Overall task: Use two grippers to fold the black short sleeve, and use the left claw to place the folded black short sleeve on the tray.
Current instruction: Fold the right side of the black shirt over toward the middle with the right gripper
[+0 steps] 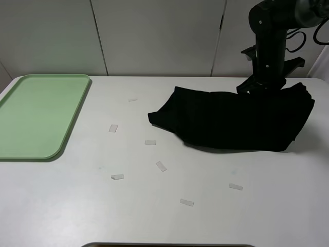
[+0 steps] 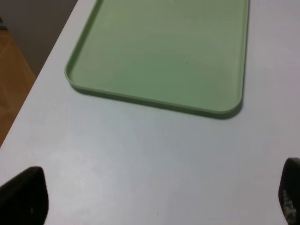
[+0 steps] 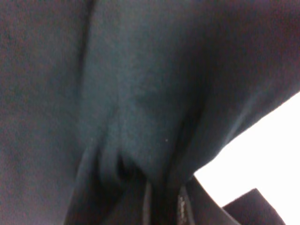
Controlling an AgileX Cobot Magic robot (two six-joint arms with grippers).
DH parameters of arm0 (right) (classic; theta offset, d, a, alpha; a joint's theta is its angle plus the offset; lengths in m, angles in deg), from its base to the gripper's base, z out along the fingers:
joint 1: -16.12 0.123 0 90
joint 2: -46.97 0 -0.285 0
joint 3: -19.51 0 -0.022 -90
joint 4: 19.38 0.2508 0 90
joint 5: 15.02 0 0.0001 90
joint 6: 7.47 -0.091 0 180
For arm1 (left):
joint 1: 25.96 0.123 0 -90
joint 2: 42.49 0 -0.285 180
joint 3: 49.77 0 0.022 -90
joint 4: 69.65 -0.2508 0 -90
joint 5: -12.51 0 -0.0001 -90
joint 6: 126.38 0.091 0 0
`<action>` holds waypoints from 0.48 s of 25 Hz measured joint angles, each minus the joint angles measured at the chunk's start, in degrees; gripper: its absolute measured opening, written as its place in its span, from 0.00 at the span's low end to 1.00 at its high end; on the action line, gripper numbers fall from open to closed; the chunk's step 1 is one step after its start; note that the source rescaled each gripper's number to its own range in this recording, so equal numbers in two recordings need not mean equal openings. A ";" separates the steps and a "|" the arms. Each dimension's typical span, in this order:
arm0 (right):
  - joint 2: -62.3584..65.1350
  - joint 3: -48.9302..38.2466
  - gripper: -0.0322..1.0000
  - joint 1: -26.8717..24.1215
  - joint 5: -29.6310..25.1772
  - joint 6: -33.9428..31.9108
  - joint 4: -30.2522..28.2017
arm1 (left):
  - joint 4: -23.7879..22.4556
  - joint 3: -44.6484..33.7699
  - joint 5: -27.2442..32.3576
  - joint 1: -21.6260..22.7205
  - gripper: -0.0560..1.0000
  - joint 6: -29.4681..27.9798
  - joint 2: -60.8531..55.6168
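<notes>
The black short sleeve (image 1: 236, 121) lies bunched in a rough fold on the right half of the white table. At its far edge, my right gripper (image 1: 260, 85) is shut on a pinch of the cloth. The right wrist view is filled with dark fabric (image 3: 122, 93) gathered into creases at the claw (image 3: 180, 208). The pale green tray (image 1: 38, 116) sits bare at the far left. My left arm does not show in the exterior high view. In the left wrist view my left gripper (image 2: 157, 199) hangs wide open over bare table just short of the tray's (image 2: 159, 51) near rim, holding nothing.
Several small pale tape strips (image 1: 150, 142) are scattered over the middle of the table (image 1: 77, 206). The table's left edge (image 2: 35, 93) runs close beside the tray, with floor beyond it. Grey wall panels stand behind the table.
</notes>
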 joint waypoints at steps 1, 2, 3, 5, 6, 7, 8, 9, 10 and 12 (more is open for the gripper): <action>-0.02 0.00 0.09 0.75 0.56 -1.41 -0.12 | 0.00 0.00 0.00 0.00 0.98 0.00 0.00; -0.07 0.00 0.09 1.18 0.96 -2.40 -0.12 | 0.00 0.00 0.00 0.00 0.98 0.00 0.00; -0.07 0.00 0.09 1.65 1.33 -3.42 -0.06 | 0.00 0.00 0.00 0.00 0.98 0.00 0.00; -0.07 0.00 0.09 2.40 1.43 -4.40 -0.06 | 0.00 0.00 0.00 0.00 0.98 0.00 0.00; -0.07 0.00 0.09 2.74 1.43 -4.86 -0.07 | 0.00 0.00 0.00 0.00 0.98 0.00 0.00; -0.07 0.00 0.11 3.02 1.49 -5.36 -0.01 | 0.00 0.00 0.00 0.00 0.98 0.00 0.00; -0.07 0.00 0.16 3.31 1.62 -5.73 0.00 | 0.00 0.00 0.00 0.00 0.98 0.00 0.00; -0.07 0.00 0.25 3.47 1.87 -6.10 0.00 | 0.00 0.00 0.00 0.00 0.98 0.00 0.00; -0.07 0.00 0.41 3.73 2.41 -6.84 0.00 | 0.00 0.00 0.00 0.00 0.98 0.00 0.00; -0.07 0.15 0.77 4.27 3.03 -8.77 0.53 | 0.00 0.00 0.00 0.00 0.98 0.00 0.00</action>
